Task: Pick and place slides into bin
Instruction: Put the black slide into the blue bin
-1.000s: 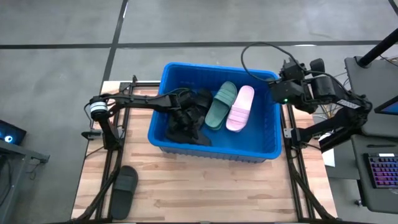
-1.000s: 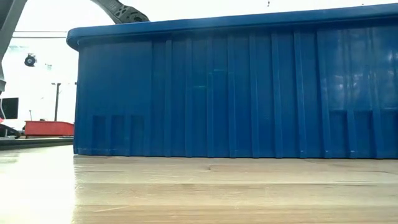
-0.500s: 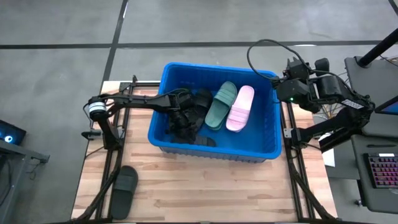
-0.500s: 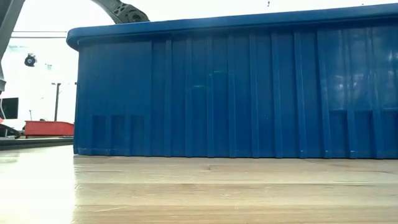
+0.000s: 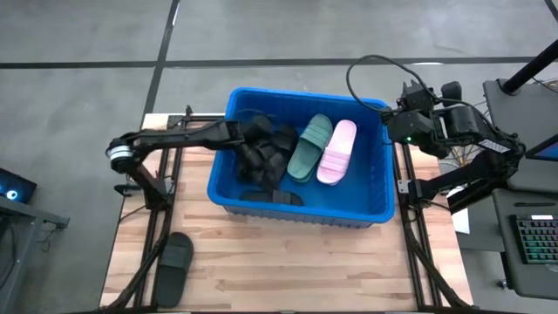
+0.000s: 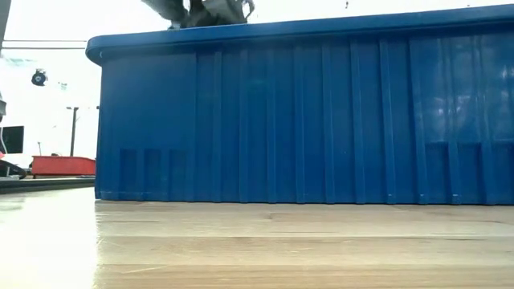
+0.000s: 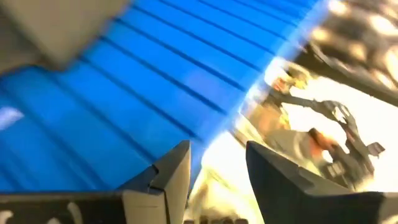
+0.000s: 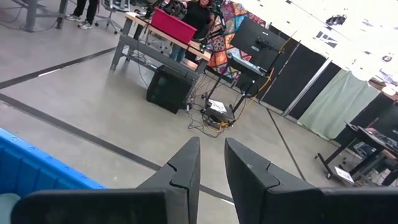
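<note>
- Slides: a dark green one point(image 5: 309, 147) and a pale pink one point(image 5: 337, 152) lie side by side inside the blue bin point(image 5: 366, 215); black slides point(image 5: 266, 157) lie in its left part; one black slide point(image 5: 173, 264) lies on the table's point(image 5: 288, 270) near-left corner, well apart from the bin.
- Change: half a second ago the left gripper point(image 5: 246, 135) was low among the black slides; it is now pulled back and up toward the bin's left wall, a black slide left flat on the bin floor. Judgement: a drop has just been made, leaving the table slide as the next pick.
- Left gripper: fingers point(image 7: 168, 177) spread, nothing between them.
- Right gripper point(image 8: 211, 163): parked off the bin's far-right corner, jaws slightly apart, empty.
- Views: only the high view shows the bin's contents; the low view shows just the bin's outer wall, with the left arm showing above the rim; the right wrist view looks into the room, where a person point(image 8: 198, 12) stands.
</note>
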You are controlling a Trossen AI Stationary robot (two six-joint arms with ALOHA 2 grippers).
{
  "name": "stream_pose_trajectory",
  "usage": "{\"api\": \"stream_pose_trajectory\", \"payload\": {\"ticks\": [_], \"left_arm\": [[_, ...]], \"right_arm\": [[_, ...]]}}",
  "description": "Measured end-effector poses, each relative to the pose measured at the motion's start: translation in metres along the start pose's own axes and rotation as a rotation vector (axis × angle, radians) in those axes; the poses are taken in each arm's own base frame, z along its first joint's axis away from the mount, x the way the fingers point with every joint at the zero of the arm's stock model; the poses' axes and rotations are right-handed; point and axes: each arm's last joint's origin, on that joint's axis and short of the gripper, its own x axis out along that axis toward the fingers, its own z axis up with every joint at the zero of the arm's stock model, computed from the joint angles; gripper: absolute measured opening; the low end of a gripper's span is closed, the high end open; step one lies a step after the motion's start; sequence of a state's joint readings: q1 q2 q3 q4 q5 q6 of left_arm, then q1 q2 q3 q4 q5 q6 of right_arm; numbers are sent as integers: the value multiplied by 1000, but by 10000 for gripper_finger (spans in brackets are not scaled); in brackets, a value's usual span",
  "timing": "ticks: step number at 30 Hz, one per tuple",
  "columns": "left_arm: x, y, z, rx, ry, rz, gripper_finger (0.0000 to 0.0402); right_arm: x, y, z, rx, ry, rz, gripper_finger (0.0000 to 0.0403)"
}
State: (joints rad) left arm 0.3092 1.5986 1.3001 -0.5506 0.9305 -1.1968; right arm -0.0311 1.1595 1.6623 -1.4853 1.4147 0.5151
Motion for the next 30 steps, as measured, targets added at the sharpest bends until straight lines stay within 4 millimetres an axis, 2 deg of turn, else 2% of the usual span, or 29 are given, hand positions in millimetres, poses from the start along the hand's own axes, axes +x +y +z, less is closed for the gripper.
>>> {"api": "stream_pose_trajectory", "payload": {"ticks": [8, 11, 15, 23, 27, 30], "left_arm": [[-43, -63, -50, 359, 22, -237, 141], [-58, -77, -73, 446, 13, -288, 141], [-75, -84, -106, 543, -3, -328, 141], [-86, -79, -183, 742, 23, -378, 141], [-85, -61, -221, 747, 157, -314, 141], [-86, -39, -242, 723, 192, -173, 141]], "right_arm": [[0, 0, 0, -4, 0, 0, 66], [0, 0, 0, -4, 0, 0, 66], [0, 0, 0, -3, 6, 10, 66], [0, 6, -1, -2, 71, 124, 66], [-1, 13, -3, 29, 156, 263, 66], [-1, 18, -4, 107, 230, 348, 66]]}}
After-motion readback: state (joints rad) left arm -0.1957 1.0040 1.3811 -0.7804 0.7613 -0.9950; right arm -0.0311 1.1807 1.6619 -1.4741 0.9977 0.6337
